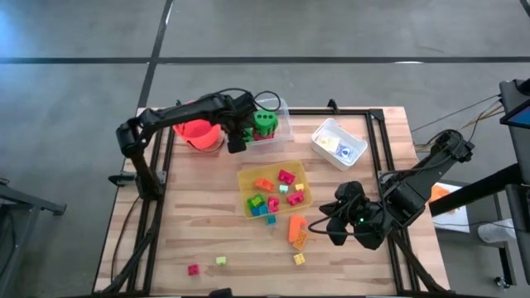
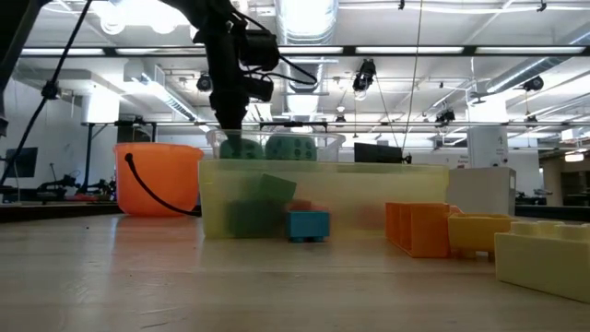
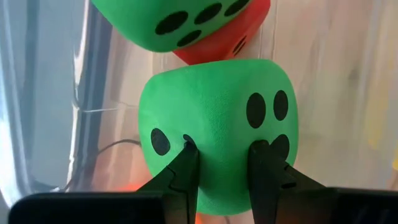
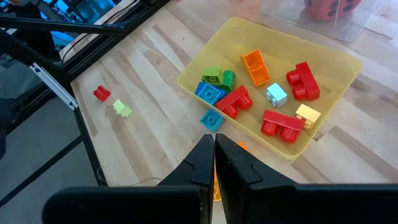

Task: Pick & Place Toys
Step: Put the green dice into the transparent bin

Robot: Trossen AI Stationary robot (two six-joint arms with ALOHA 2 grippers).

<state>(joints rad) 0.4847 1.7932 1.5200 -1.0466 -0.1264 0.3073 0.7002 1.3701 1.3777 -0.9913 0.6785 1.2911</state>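
Table (image 1: 207, 223): wooden, both my arms over it.
Clear tray (image 1: 284, 124): far side, holds dice.
Green die (image 3: 217, 124): my left pincer (image 3: 221, 158) pinches it tight above that tray.
Right pincer (image 4: 214, 155): closed, empty, near the yellow tray (image 4: 339, 59) of blocks.

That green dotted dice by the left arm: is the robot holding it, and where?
Yes. The left gripper pinches the green dice on its dotted face, fingers pressed into the foam. The right gripper holds nothing.

Dice: green, black-dotted (image 3: 217, 130), pinched by left fingers (image 3: 186, 168); second green die (image 3: 180, 18) atop a red one (image 3: 236, 37).
Blocks: mixed colours (image 4: 236, 99) in yellow tray; few loose (image 1: 193, 269) on worktop.
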